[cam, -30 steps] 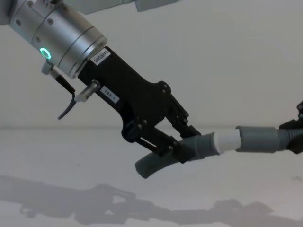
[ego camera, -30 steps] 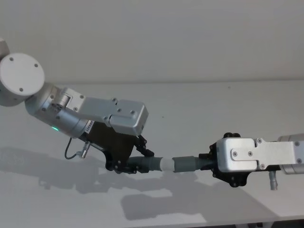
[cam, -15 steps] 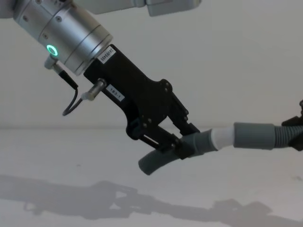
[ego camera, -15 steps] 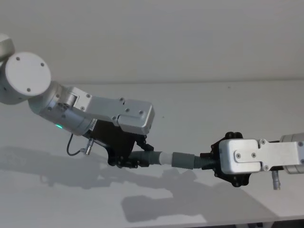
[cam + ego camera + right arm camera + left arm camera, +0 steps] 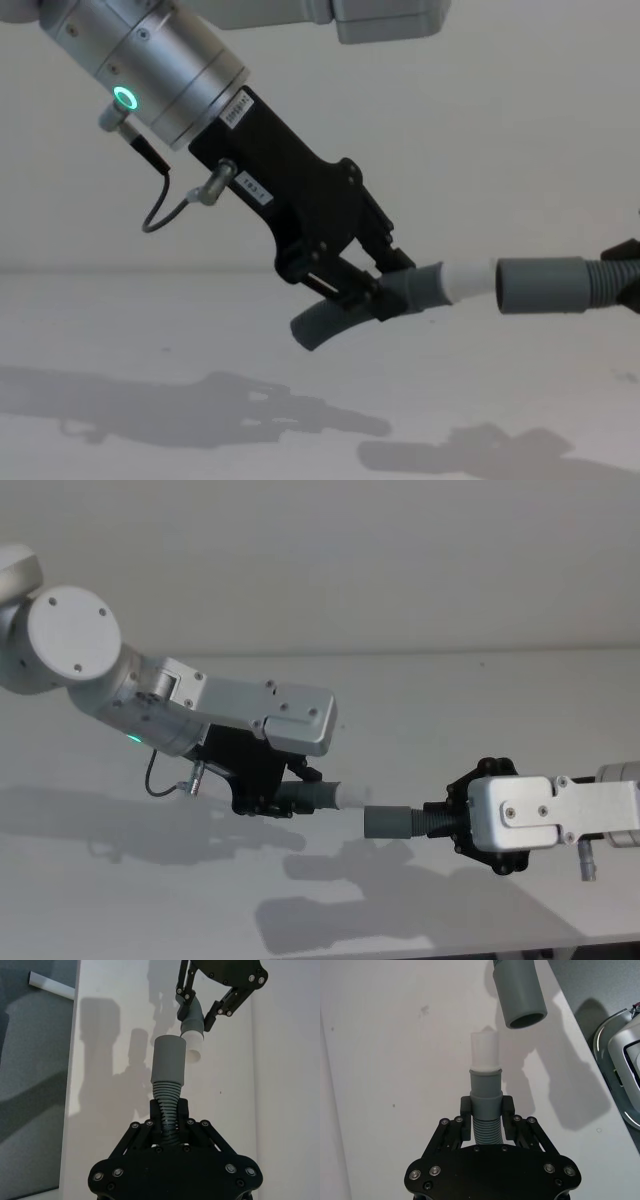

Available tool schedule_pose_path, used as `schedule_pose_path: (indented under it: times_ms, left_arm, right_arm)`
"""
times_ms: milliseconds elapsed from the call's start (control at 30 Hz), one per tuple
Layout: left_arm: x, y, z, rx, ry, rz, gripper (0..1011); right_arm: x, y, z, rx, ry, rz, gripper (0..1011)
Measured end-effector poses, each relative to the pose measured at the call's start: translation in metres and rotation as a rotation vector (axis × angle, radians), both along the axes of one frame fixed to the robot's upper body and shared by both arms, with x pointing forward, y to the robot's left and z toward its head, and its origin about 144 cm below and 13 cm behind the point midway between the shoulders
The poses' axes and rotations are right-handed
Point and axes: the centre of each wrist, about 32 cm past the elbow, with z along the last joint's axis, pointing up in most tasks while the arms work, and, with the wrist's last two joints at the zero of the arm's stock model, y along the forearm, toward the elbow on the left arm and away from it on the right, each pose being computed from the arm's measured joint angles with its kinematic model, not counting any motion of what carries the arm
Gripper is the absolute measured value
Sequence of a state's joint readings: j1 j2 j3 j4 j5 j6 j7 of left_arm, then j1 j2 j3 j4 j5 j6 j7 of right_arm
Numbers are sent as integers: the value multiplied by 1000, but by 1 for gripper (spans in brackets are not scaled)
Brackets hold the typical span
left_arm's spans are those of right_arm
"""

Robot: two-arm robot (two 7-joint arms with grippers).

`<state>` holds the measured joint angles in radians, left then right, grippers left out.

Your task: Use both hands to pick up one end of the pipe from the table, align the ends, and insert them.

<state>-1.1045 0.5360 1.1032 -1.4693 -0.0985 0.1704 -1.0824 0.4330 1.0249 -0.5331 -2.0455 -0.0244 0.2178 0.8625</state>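
Pipe pieces are held in the air above the table (image 5: pixel 420 700), one in each gripper, with the two ends facing each other and a small gap left between them. The table, a plain white-grey surface, is the largest thing in view, and the arms' shadows are cast across it.

The left arm (image 5: pixel 170 70), silver with a green ring light (image 5: pixel 125 98), is reached in from the left. The left gripper (image 5: pixel 372 290) is closed on the curved pipe piece (image 5: pixel 330 322), its fingers clamped just behind the smooth grey collar, as seen in the left wrist view (image 5: pixel 485 1110). The free ribbed tail of that piece is seen drooping below the gripper in the chest view.

The right gripper (image 5: pixel 167 1120) is closed on the ribbed part of the darker pipe piece (image 5: pixel 425 821), which is held roughly level and pointed toward the left gripper.

The wide grey cuff (image 5: pixel 542 285) is carried at the front of the darker piece, its open mouth seen in the left wrist view (image 5: pixel 520 995). The white tip (image 5: pixel 468 281), the smallest part, is pointed at that mouth but is not inside it. In the head view the white tip (image 5: pixel 352 797) lies slightly above and to the left of the cuff (image 5: pixel 388 821), so the two ends are near each other yet not quite in line.
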Motion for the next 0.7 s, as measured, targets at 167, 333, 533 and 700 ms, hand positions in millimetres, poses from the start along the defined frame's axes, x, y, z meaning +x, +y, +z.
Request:
schedule_pose_path:
  times_ms: [167,333,533,700]
  left_arm:
    - [-2,-2,2,-5,-5,-4,327]
    - [-4,-4,4,-8,-8,-9,327]
    - [-7,-2,5,-1,-15,-4,327]
    - [-10,2,5,10,-27,12,327]
  right_arm:
    - [-1,0,0,3,-2,1,160]
    - [-1,0,0,5,-2,-1,160]
    - [-2,0,-3,3,4,-15,160]
    - [-3,-1,-6,-5,10,-36,161]
